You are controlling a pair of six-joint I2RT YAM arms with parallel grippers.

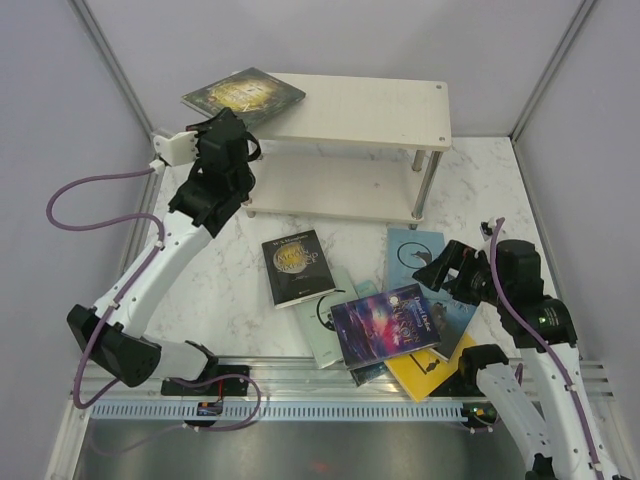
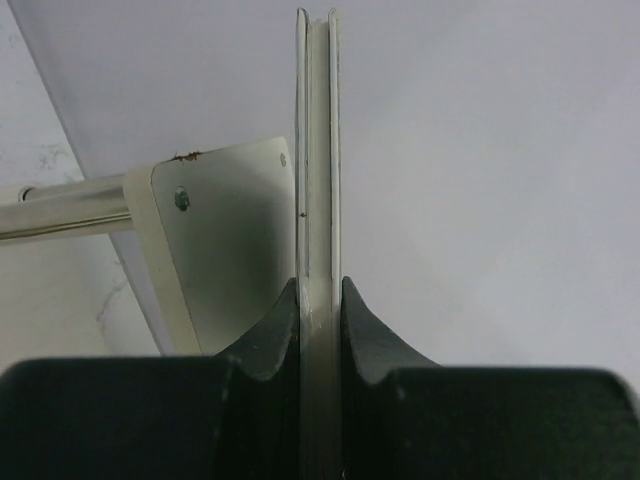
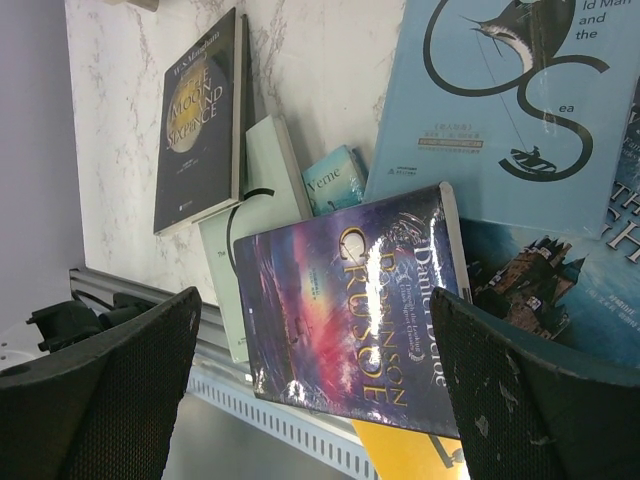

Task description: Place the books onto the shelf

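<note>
Green-gold book [image 1: 243, 96] flat at the pale two-tier shelf's [image 1: 370, 108] top-left corner; other books [image 1: 385, 322] heaped, overlapping, in front

Eight books [image 1: 385, 322], one two-tier shelf [image 1: 380, 110] — two robot arms [image 1: 165, 255].

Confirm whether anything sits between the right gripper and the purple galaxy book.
Nothing visible does. The purple galaxy book lies on top of the pile with its cover unobstructed, and the right gripper is open over it. The yellow book and teal book lie under it, not across it.
</note>
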